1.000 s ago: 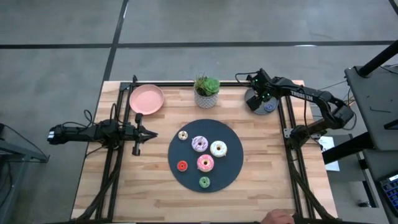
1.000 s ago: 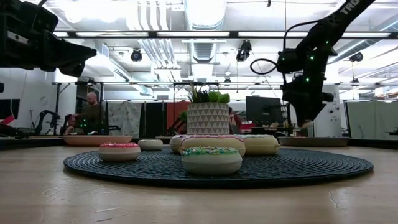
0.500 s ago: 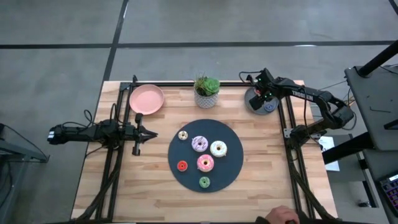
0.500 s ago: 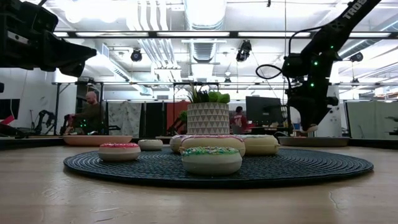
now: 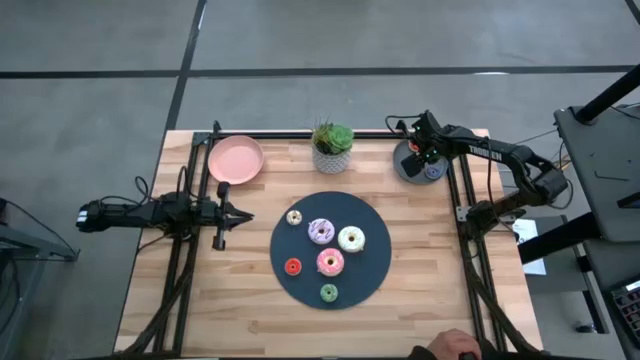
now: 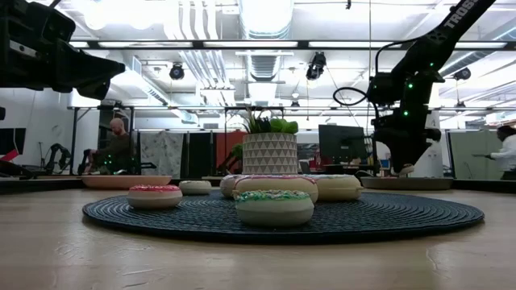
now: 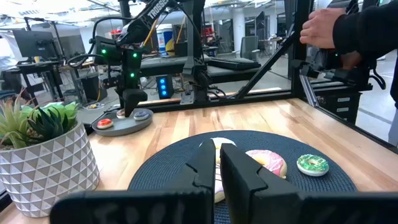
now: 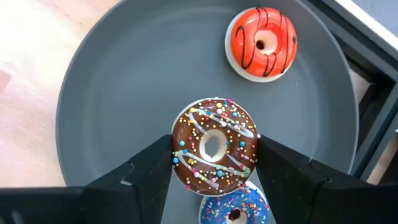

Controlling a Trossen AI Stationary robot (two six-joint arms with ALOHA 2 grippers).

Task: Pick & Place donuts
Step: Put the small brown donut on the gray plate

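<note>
My left gripper (image 5: 243, 214) waits closed at the worktop's (image 5: 240, 300) left, while my right gripper (image 8: 214, 163) clamps the brown donut (image 8: 215, 144) low over the grey plate (image 8: 124, 93); I should part the jaws gently, clear of the red donut (image 8: 263, 42).

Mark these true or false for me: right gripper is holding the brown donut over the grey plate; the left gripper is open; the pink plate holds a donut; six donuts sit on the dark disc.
1. The right gripper holds the brown donut over the grey plate: true.
2. The left gripper is open: false, it is shut.
3. The pink plate holds a donut: false, nothing lies on it.
4. Six donuts sit on the dark disc: true.
</note>
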